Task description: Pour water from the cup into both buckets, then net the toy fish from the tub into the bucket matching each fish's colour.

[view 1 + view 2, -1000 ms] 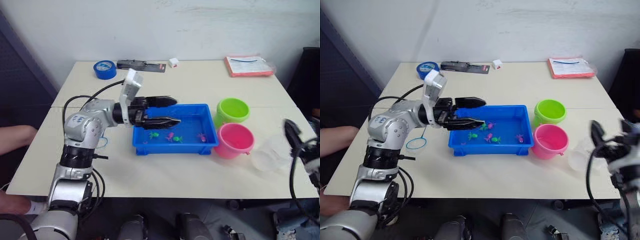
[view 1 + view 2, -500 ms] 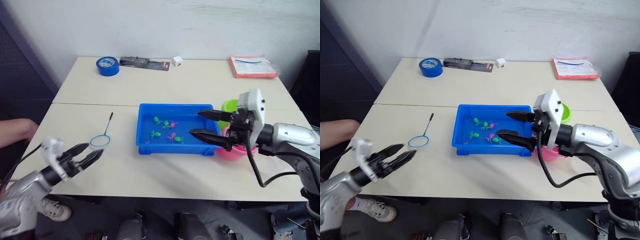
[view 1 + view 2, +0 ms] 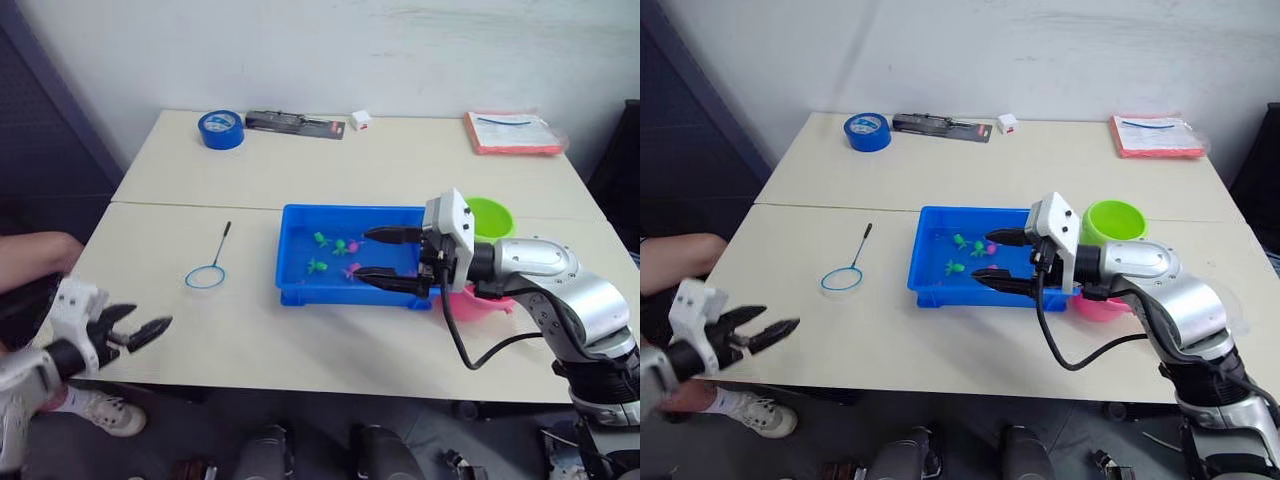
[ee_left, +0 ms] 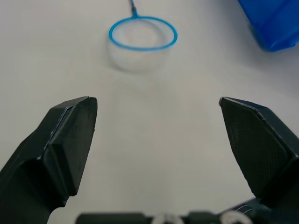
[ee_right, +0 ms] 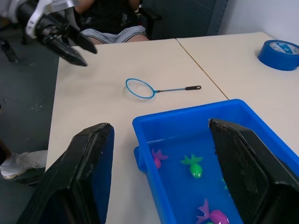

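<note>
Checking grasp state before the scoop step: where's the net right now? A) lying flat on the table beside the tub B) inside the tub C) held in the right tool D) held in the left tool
A: the net lies flat on the table to the left of the tub, apart from it; the left tool is open short of it and the right tool is open over the tub.

Table [image 3: 330, 160]: pale beige top, seam running across it. Far edge, near the wall: blue tape roll [image 3: 221, 129] lying flat; just beside it a long dark flat package [image 3: 295, 123]; then a small white box [image 3: 360, 120]. Far right corner: orange-red flat packet [image 3: 512, 132] with a white label. A person's knee [image 3: 40, 252] shows off the table's left side.
</note>
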